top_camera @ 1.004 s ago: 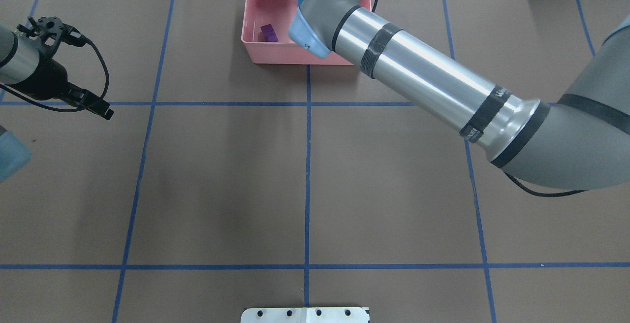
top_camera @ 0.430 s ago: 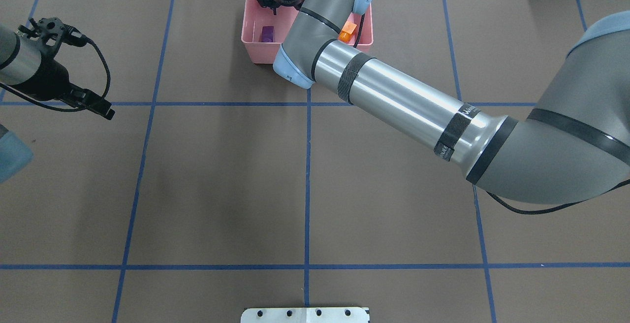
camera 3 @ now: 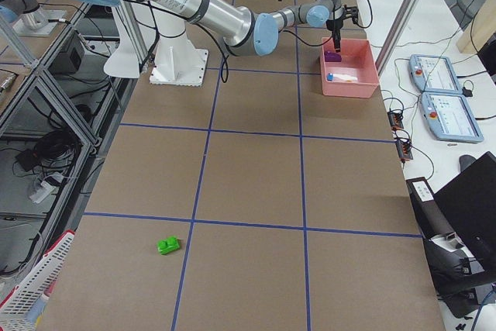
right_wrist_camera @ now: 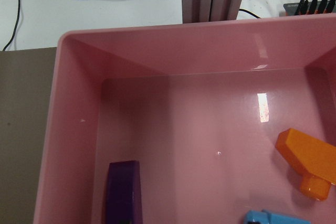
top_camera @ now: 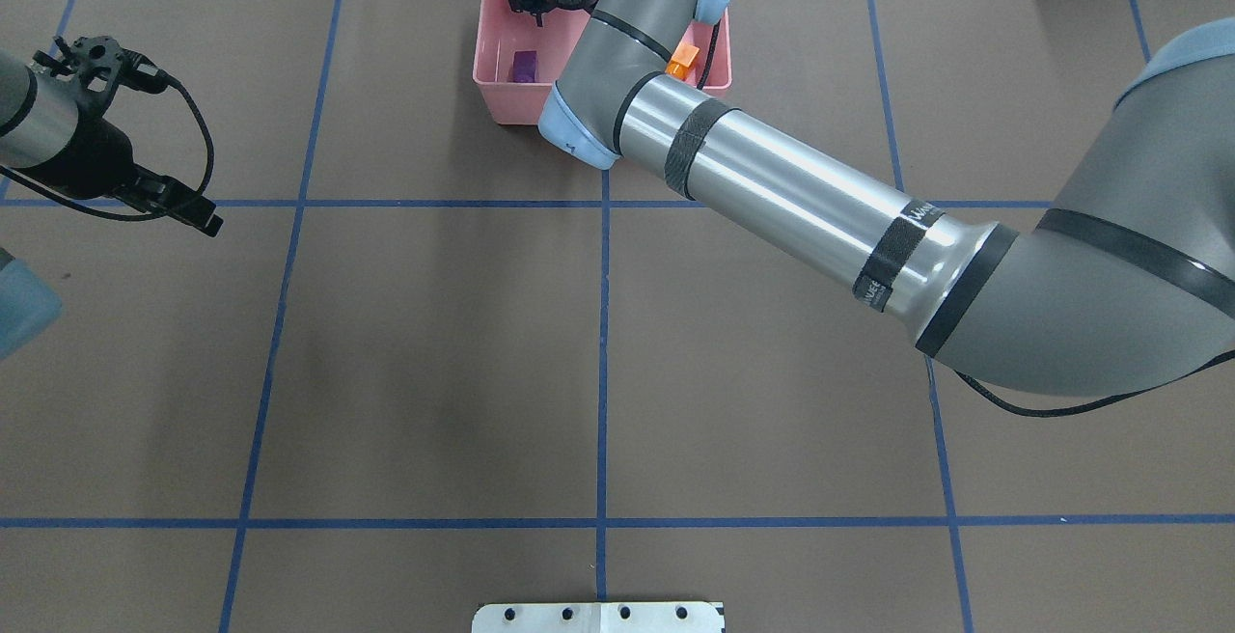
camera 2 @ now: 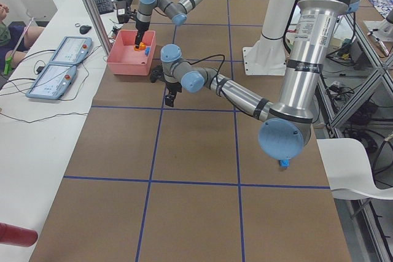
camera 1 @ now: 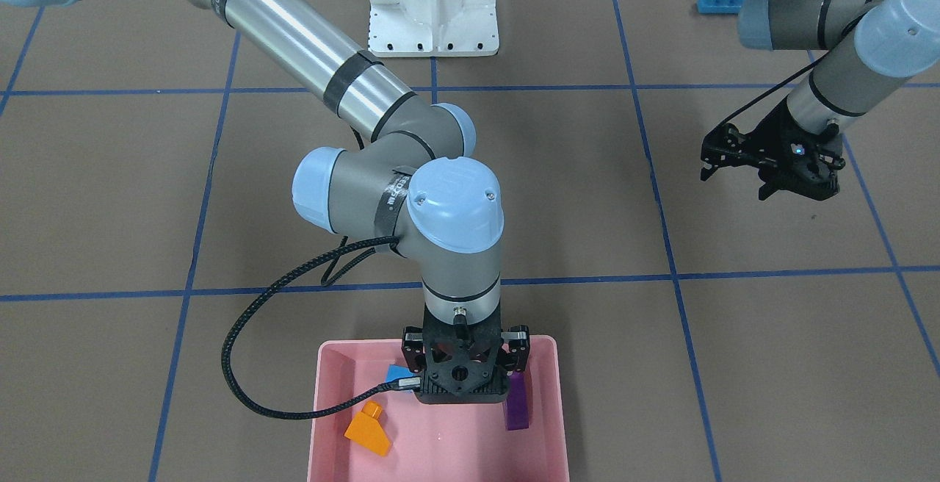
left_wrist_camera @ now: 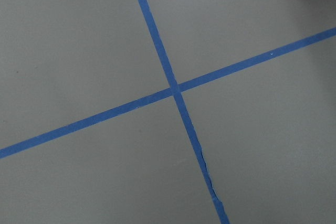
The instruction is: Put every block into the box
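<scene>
Pink box (camera 1: 323, 423) at twelve o'clock overhead holds orange (camera 1: 369, 430), purple (camera 1: 516, 408) and small blue (camera 1: 399, 374) blocks. Left on the tabletop (top_camera: 434, 353): long blue (camera 1: 723, 1), green (camera 3: 168, 245). Right tool (camera 1: 463, 383) hovers over the box, spread, empty; left tool (camera 1: 734, 177) spread, empty.

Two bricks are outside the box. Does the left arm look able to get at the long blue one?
Probably: the long blue brick lies bare on the table beside the left arm, and the left gripper hangs open, empty.
</scene>
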